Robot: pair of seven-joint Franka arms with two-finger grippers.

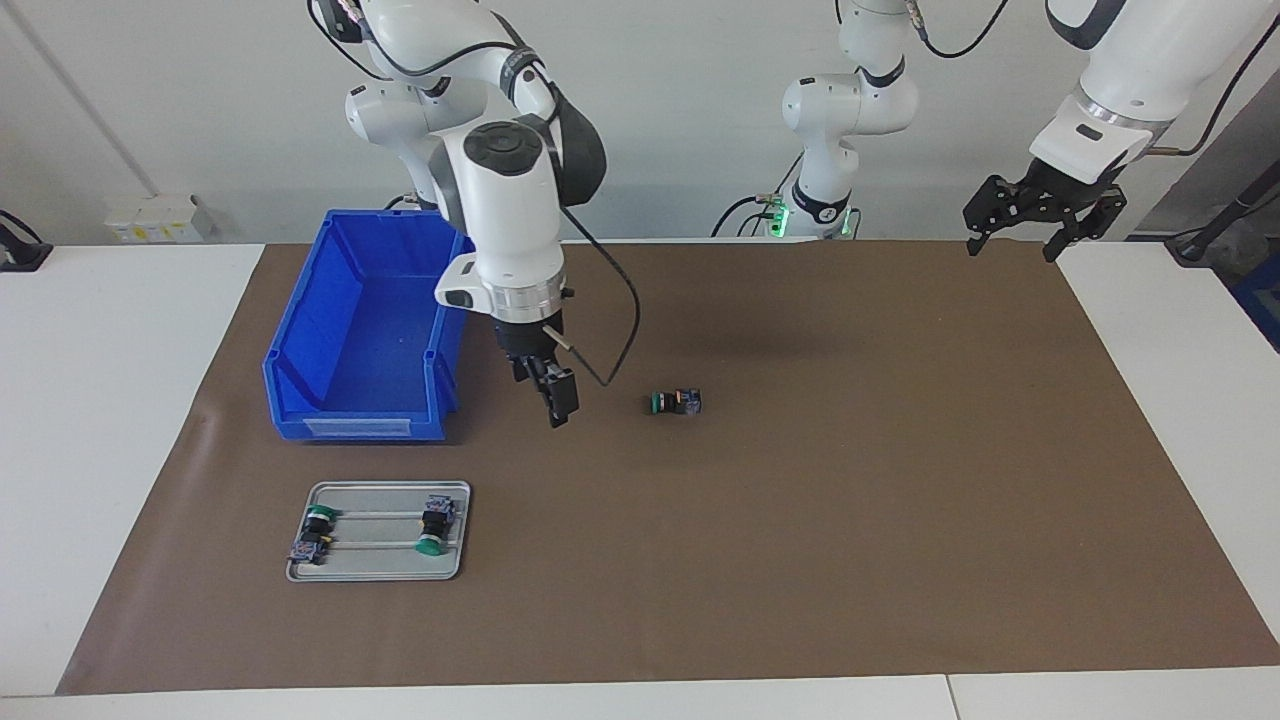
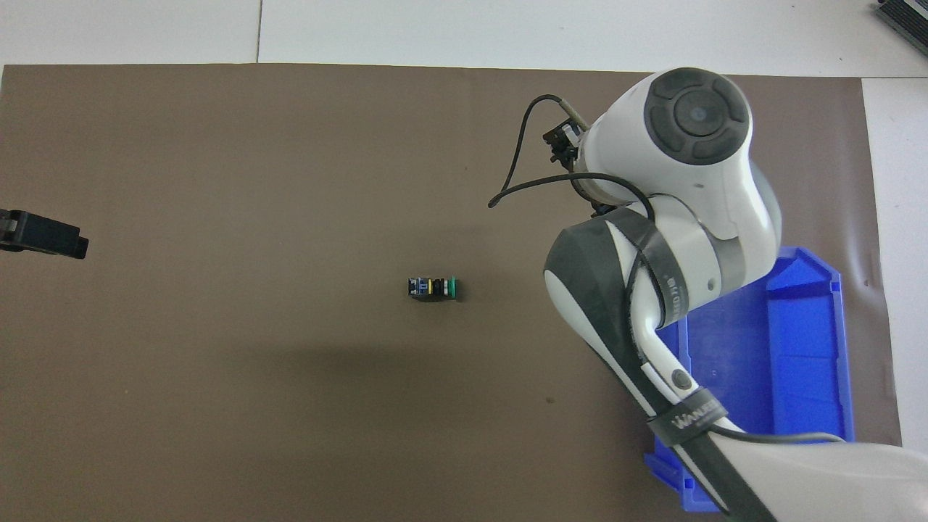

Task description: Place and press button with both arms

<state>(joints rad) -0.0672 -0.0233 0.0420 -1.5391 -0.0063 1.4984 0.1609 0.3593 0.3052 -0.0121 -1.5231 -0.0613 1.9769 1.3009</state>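
The button point(image 1: 675, 402) lies on its side on the brown mat point(image 1: 850, 500) near the middle of the bench, untouched. The right hand point(image 1: 557, 398) hangs over the mat beside the blue bin point(image 1: 350, 340), its fingers apart and empty. The left hand point(image 1: 1040, 225) waits raised at the left arm's end of the bench, spread open and holding nothing.

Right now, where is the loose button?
The button lies on its side mid-mat, beside the right pincer, nearer the robots than the tray.
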